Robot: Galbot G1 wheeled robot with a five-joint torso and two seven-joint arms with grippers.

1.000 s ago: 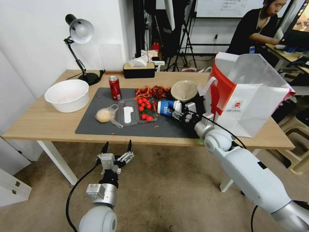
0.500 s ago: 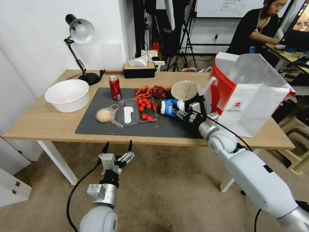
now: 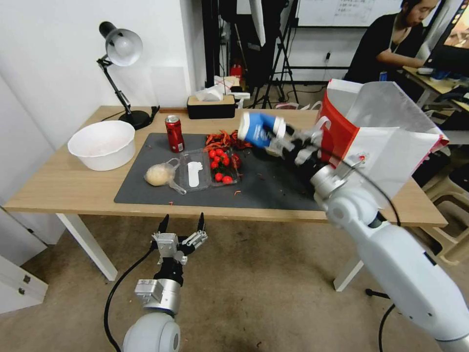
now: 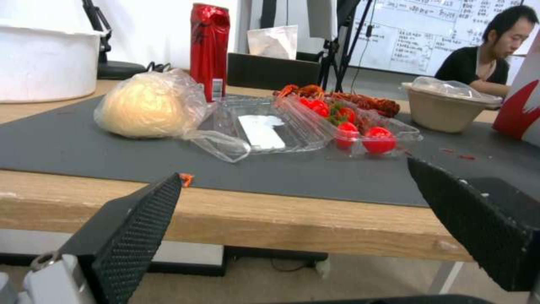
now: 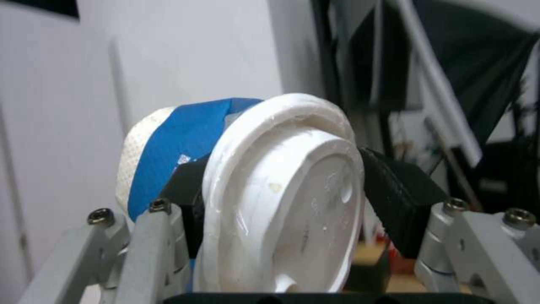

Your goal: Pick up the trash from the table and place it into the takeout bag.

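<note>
My right gripper (image 3: 282, 136) is shut on the blue-and-white cup (image 3: 259, 128) and holds it tilted in the air above the dark mat (image 3: 195, 193), just left of the takeout bag (image 3: 386, 151). In the right wrist view the cup's white lid (image 5: 281, 202) sits between the black fingers (image 5: 394, 194). On the mat remain a red soda can (image 3: 174, 133), a bagged pale bun (image 3: 159, 174), a clear tray with cherry tomatoes (image 3: 210, 168) and red crayfish shells (image 3: 227, 139). The beige lidded bowl (image 4: 441, 109) stands near the bag. My left gripper (image 3: 181, 226) hangs open below the table's front edge (image 3: 63, 193).
A white basin (image 3: 101, 144) stands at the table's left end, with a desk lamp (image 3: 122, 49) behind it. A black tissue box (image 3: 211, 106) lies at the far edge. The bag stands open on the right end of the table.
My right gripper has lifted the blue-and-white cup off the mat, up and toward the far side beside the bag. The left arm has stayed put.
</note>
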